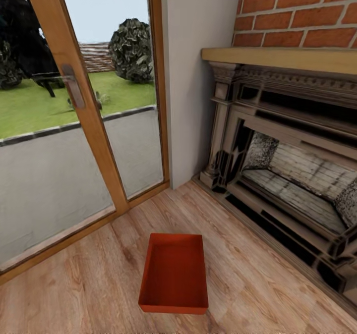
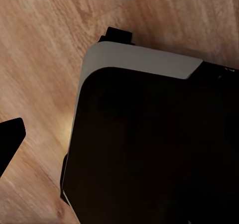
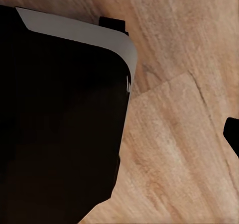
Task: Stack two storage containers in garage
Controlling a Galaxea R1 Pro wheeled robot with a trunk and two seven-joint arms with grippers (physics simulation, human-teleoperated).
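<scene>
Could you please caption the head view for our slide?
Empty red-orange storage container on the living room's wood plank floor, between glass patio door and brick fireplace.

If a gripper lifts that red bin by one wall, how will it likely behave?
The bin looks empty with thin walls, so it is probably light, and a wall may flex under a pinch. Its flat base on the wood floor suggests it would slide rather than roll. Lifted by one rim, it would likely tilt.
</scene>
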